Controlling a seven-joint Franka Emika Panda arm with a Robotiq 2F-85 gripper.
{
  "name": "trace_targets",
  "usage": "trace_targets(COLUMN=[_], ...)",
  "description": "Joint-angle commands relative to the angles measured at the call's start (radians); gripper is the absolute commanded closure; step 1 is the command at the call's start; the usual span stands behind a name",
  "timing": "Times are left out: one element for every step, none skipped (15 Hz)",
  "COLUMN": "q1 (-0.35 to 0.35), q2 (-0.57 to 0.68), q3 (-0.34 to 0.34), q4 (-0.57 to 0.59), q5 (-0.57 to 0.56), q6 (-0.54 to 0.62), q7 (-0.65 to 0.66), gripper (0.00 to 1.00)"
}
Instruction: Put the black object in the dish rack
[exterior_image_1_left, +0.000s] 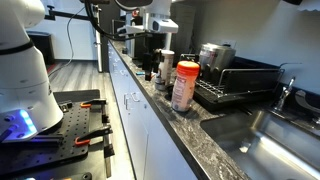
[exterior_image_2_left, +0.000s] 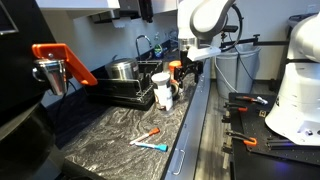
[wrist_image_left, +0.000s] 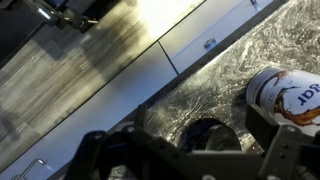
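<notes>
- Gripper (wrist_image_left: 190, 158) low in wrist view, jaws spread wide, nothing clamped.
- Black object (wrist_image_left: 205, 133), dark & round, down btwn the fingers on the marbled counter (wrist_image_left: 225, 60); touching either finger or not, can't tell.
- Red-lidded jar (wrist_image_left: 283, 92) just beside the black object, same counter, label facing the cam.
- White cabinet fronts (wrist_image_left: 200, 45) running along the counter edge.
- In an exterior view, dish rack (exterior_image_2_left: 118, 93) back by the wall, beyond the jar, well apart from the gripper; steel pot (exterior_image_2_left: 122, 70) standing in it.
- Black object on the counter, not in the rack yet.
- Sink (exterior_image_1_left: 272, 140) beside the rack.
- Two pens (exterior_image_2_left: 150, 140) lying loose on the counter, near the front edge.
</notes>
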Motion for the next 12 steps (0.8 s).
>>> trace_targets(q1=[-0.025, -0.025, -0.025, -0.025, -0.023, -0.021, -0.022, -0.02, -0.018, -0.019, -0.02, -0.011], q2=[0.073, 0.088, 0.1, 0.11, 0.123, 0.134, 0.141, 0.149, 0.156, 0.161, 0.167, 0.174], q3=[0.012, 0.011, 0.008, 0.003, 0.004, 0.004, 0.0, -0.003, -0.003, -0.006, -0.012, -0.018], q4=[0.036, 0.042, 0.046, 0.05, 0.06, 0.069, 0.074, 0.081, 0.09, 0.096, 0.101, 0.111], q5=[-0.055, -0.067, -0.081, -0.093, -0.103, -0.115, -0.132, -0.143, -0.158, -0.175, -0.185, -0.175], q6=[0.055, 0.067, 0.076, 0.084, 0.089, 0.092, 0.096, 0.097, 0.097, 0.096, 0.094, 0.086], q7=[0.102, 0.125, 0.144, 0.159, 0.178, 0.199, 0.212, 0.228, 0.251, 0.272, 0.281, 0.277], gripper=[0.0, 0.0, 0.0, 0.0, 0.0, 0.0, 0.0, 0.0, 0.0, 0.0, 0.0, 0.0])
